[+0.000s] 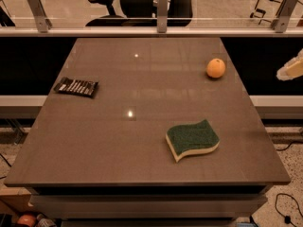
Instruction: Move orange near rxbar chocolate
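Observation:
The orange sits on the brown table near its far right edge. The rxbar chocolate, a flat dark bar with white lettering, lies near the table's left edge. My gripper shows as a pale shape at the right edge of the camera view, off the table to the right of the orange and well apart from it. Most of the gripper is cut off by the frame.
A wavy green-and-yellow sponge lies on the table's near right part. A metal rail with posts runs behind the table, with an office chair beyond it. Cables lie on the floor at the lower right.

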Controlling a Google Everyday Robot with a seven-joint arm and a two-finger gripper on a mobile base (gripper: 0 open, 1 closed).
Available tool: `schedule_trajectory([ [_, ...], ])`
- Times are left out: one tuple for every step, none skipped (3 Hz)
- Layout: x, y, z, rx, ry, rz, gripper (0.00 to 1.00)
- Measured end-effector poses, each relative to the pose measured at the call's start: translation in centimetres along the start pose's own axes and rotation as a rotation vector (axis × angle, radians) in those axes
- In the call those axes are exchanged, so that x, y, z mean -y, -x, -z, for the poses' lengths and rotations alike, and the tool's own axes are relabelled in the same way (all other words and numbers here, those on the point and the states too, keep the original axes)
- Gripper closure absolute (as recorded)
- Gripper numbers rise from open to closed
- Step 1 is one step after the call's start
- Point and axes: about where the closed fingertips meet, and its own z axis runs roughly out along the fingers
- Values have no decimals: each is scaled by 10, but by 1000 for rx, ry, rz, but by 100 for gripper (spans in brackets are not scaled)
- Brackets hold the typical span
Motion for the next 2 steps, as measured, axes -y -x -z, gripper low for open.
schedule_trajectory([
  [15, 0, -13, 50, 33, 26, 0],
  [25, -3, -29, 66, 62, 29, 0],
])
